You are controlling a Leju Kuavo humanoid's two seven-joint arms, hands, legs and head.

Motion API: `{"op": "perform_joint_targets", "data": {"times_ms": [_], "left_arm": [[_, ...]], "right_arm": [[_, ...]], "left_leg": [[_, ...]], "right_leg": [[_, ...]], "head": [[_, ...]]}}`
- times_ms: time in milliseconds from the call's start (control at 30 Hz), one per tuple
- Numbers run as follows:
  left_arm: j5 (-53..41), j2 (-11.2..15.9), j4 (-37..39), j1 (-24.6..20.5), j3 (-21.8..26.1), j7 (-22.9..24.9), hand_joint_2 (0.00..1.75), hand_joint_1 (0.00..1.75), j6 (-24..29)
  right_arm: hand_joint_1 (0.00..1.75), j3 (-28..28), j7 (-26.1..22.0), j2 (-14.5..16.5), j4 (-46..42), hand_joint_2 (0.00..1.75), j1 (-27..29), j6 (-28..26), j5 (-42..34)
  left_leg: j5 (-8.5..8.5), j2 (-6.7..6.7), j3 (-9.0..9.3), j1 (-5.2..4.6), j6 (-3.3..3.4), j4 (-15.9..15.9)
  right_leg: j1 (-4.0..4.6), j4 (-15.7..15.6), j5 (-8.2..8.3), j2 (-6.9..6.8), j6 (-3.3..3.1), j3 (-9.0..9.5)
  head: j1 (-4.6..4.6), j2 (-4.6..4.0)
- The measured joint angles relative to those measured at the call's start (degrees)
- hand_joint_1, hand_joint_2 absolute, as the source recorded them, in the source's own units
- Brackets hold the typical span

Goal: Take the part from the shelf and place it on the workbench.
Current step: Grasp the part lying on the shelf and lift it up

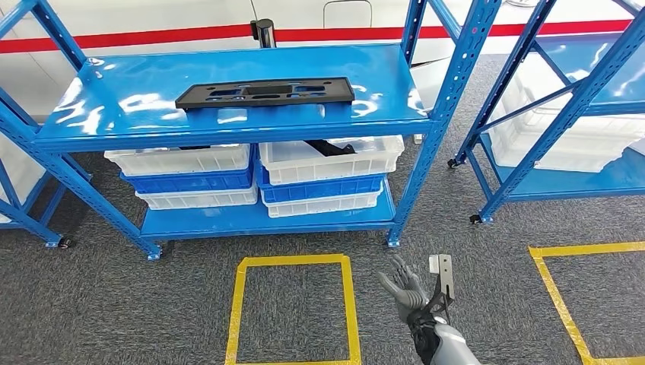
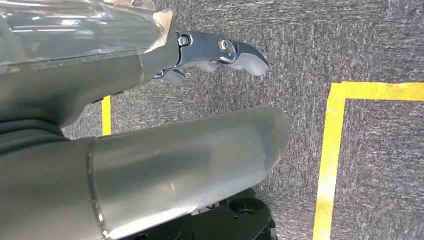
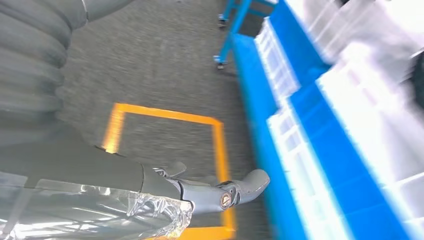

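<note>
A long flat black part point(image 1: 266, 93) with cut-outs lies on the top board of the blue shelf point(image 1: 228, 125), straight ahead in the head view. My right hand point(image 1: 407, 289) is raised low over the carpet, right of the yellow square, fingers spread and holding nothing. It reaches toward the shelf's lower rows in the right wrist view point(image 3: 220, 192). My left hand point(image 2: 220, 55) hangs down over the carpet with nothing in it, fingers slightly bent.
White and blue bins point(image 1: 251, 179) are stacked under the top board; one white bin point(image 1: 335, 156) holds another dark part. A yellow taped square point(image 1: 293, 308) marks the carpet before the shelf. A second blue shelf point(image 1: 563, 114) stands to the right.
</note>
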Motion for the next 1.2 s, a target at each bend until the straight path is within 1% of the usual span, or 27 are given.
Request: {"op": "perform_joint_targets", "data": {"times_ms": [167,467,767,1033,1100,1200], "left_arm": [[2.95,0.27,0.2,-0.02,-4.52,-1.26,0.0,0.0,0.6],[6.57,0.62,0.54,-0.08,-9.75,-2.87,0.0,0.0,0.84],[10.68,0.88,0.68,-0.09,-12.2,-3.68,0.0,0.0,-0.38],[14.01,1.37,0.99,-0.09,-14.09,-3.72,0.0,0.0,-2.09],[14.45,1.46,1.01,-0.09,-14.44,-3.71,0.0,0.0,-2.32],[14.51,1.49,1.01,-0.09,-14.51,-3.7,0.0,0.0,-2.38]], "right_arm": [[0.0,2.1,-2.94,0.34,-7.3,1.75,-0.13,-2.33,3.79],[0.0,7.71,-5.73,0.38,-17.88,1.75,0.11,-10.97,16.1],[0.0,14.18,-6.15,0.36,-25.67,1.75,0.68,-19.74,30.6],[0.0,20.36,-4.97,0.32,-31.65,1.75,1.16,-27.26,44.01],[0.0,21.29,-4.7,0.31,-32.49,1.75,1.17,-28.36,46.03],[0.0,21.47,-4.63,0.3,-32.64,1.75,1.17,-28.57,46.42]], "left_leg": [[0.0,0.0,0.0,0.0,0.0,0.01],[0.0,0.01,0.0,0.0,0.0,0.02],[0.0,0.01,-0.01,0.0,0.0,0.02],[0.0,0.01,-0.01,0.0,0.0,0.02],[0.0,0.01,-0.01,0.0,0.0,0.02],[0.0,0.01,-0.01,0.0,0.0,0.02]], "right_leg": [[0.0,0.0,0.0,0.0,0.0,-0.02],[0.0,0.0,0.0,0.01,0.0,-0.03],[0.0,0.0,0.0,0.01,0.0,-0.04],[0.0,0.01,0.0,0.01,0.0,-0.04],[0.0,0.01,0.0,0.01,0.0,-0.04],[0.0,0.01,0.0,0.01,0.0,-0.04]], "head": [[-0.01,0.0],[0.0,0.0],[-0.01,0.0],[-0.01,0.0],[0.0,0.0],[0.0,0.0]]}}
